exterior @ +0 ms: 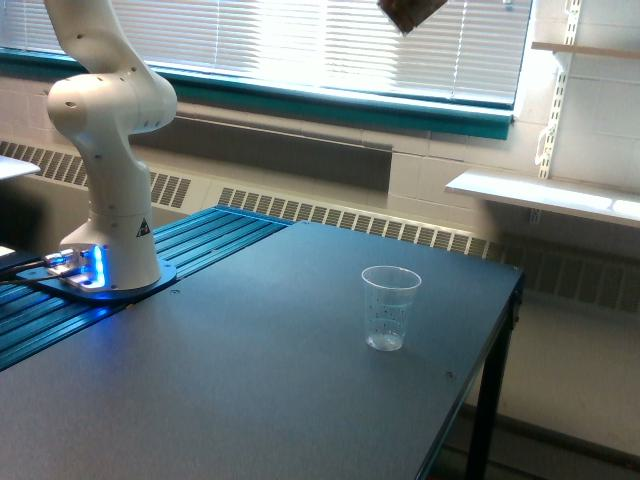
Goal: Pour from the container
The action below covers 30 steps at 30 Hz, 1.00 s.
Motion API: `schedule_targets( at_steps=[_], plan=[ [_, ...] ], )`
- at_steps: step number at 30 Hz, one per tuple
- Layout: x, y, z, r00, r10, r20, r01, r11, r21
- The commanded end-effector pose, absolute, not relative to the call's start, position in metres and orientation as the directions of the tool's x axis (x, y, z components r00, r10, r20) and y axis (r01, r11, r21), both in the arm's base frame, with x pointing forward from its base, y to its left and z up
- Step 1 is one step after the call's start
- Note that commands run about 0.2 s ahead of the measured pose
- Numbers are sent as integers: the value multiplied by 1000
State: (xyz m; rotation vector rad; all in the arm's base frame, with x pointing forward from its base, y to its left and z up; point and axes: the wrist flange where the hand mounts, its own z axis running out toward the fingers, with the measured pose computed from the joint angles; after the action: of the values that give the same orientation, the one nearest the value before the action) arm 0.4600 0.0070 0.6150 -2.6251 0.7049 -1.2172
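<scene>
A small dark brownish shape (409,12) with a tilted corner pokes down from the top edge of the exterior view, high above the table. Too little of it shows to tell whether it is the container. My gripper is out of view above the frame; only the arm's white base and lower links (112,150) show at the exterior view's left. A narrow tapered clear cup (390,308) with printed marks stands upright on the dark table (250,380), roughly below the dark shape and well apart from it. It looks empty.
The table's right edge (500,330) drops off close to the cup. Blue ribbed panels (190,250) lie beside the arm's base. Behind are a radiator, window blinds (300,40) and a white wall shelf (540,195) at the exterior view's right.
</scene>
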Motion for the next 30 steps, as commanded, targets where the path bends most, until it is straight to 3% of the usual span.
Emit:
schedule_targets(
  at_steps=[1,30],
  plan=[
    [450,0,602,557,-465,688,-344,-883,-319],
    [420,1,509,633,-418,652,-373,-902,-216]
  ],
)
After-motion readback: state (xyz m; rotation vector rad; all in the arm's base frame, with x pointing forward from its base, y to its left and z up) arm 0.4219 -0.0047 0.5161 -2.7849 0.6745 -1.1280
